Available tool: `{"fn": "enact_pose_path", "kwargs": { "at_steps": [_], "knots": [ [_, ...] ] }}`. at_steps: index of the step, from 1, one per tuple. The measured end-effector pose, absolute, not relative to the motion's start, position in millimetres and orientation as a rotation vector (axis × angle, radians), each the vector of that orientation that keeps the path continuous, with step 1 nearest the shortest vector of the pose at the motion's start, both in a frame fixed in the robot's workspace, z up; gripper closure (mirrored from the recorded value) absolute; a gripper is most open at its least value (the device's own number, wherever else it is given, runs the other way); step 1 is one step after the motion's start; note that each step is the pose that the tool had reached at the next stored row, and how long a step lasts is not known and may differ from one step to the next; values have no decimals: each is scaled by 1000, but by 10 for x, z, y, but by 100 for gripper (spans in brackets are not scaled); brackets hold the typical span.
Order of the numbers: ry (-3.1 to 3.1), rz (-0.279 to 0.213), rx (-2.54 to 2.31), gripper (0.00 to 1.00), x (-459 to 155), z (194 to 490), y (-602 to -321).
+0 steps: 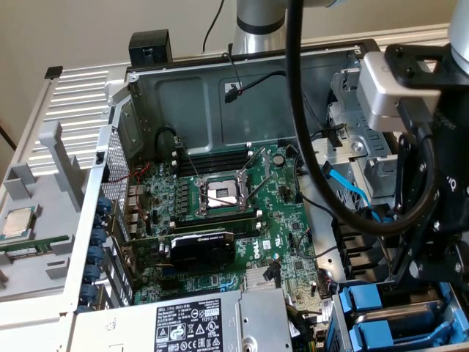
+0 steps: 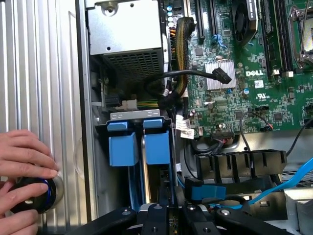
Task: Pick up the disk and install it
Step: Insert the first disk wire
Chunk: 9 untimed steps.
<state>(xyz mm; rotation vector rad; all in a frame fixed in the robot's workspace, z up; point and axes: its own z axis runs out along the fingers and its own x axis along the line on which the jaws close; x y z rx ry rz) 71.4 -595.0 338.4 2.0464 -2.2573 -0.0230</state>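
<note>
The gripper (image 2: 168,215) hangs over the blue drive bay (image 2: 138,142) at the computer case's (image 1: 220,103) corner; whether the claw is clenched, probably around something, I cannot tell.

Green motherboard (image 1: 220,213) lies inside open case (image 1: 190,95).

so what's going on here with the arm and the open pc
A robot arm is working over an open computer case that lies on its side with the motherboard exposed. The gripper is down at the drive bay corner, right above the blue drive carriers seated in their slots. Whether it holds the disk cannot be made out. In the wrist view a person's hand rests on a round black knob on the ribbed surface beside the case.
</note>
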Motion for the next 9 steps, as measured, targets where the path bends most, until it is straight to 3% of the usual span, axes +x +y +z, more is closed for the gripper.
{"fn": "enact_pose_path", "kwargs": {
  "at_steps": [9],
  "knots": [
    [-2259, -22, 2047, 83, 699, 3376, -5950]
  ]
}}
